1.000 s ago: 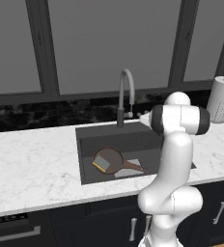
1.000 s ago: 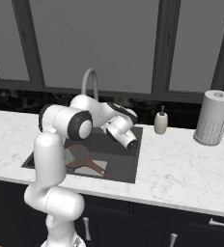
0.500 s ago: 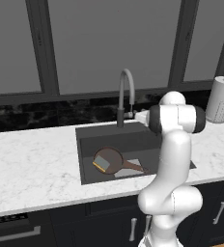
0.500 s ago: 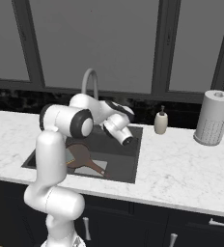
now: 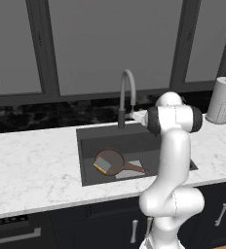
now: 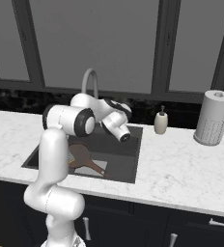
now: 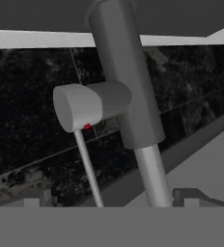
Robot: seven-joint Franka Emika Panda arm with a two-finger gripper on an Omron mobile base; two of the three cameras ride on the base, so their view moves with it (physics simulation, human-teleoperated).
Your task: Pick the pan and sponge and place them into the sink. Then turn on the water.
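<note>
The reddish-brown pan (image 5: 111,160) lies on the floor of the dark sink (image 5: 134,141), its handle pointing right. The sponge (image 5: 102,165) rests inside the pan. In the right base view the pan (image 6: 81,154) shows partly behind my arm. My gripper (image 7: 111,198) is open and held close to the faucet's dark base (image 7: 126,91), with its fingertips (image 7: 36,198) spread wide on either side of the side knob and thin lever (image 7: 87,161). The tall gooseneck faucet (image 5: 127,92) stands behind the sink. No water stream is in view.
A soap bottle (image 6: 161,121) and a paper towel roll (image 6: 213,118) stand on the white marble counter (image 5: 32,163) to the right of the sink. Dark backsplash and windows rise behind the faucet. My white arm leans over the sink's right half.
The arm has shifted slightly left and back, bringing the hand nearer the faucet base. Pan and sponge have not moved.
</note>
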